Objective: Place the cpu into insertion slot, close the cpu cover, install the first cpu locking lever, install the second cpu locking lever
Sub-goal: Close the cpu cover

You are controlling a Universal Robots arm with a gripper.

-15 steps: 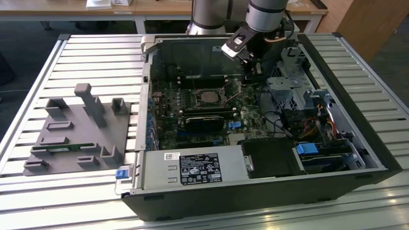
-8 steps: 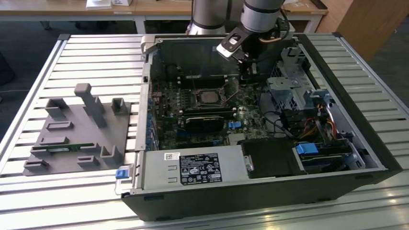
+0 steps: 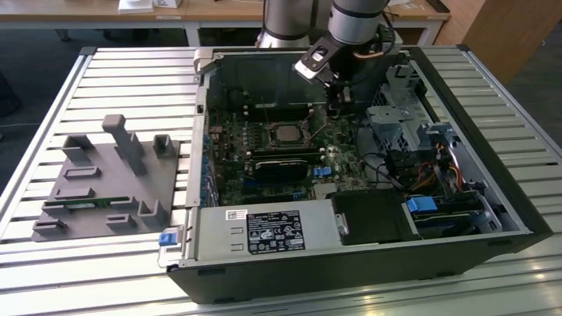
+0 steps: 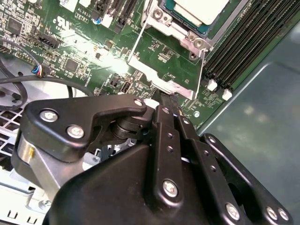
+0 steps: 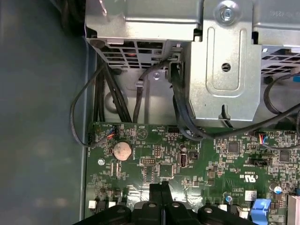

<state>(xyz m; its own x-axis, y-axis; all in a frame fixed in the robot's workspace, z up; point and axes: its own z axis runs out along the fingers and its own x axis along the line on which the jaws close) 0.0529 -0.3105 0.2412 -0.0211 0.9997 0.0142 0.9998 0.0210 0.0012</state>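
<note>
The cpu lies silvery and flat in the insertion slot; in the exterior view the cpu sits mid-motherboard. The cpu cover, a thin silver frame, stands swung open away from the socket, with green board showing through its window. My gripper is shut, its black fingers pressed together with nothing visible between them. Its tips are right at the cover's free edge. In the first wrist view the gripper hovers over the board. In the exterior view the gripper hangs inside the case, behind the socket.
Long black memory slots run beside the socket. A metal drive cage and black cables are close to the gripper. A power supply fills the case front. A grey fixture sits at the exterior view's left.
</note>
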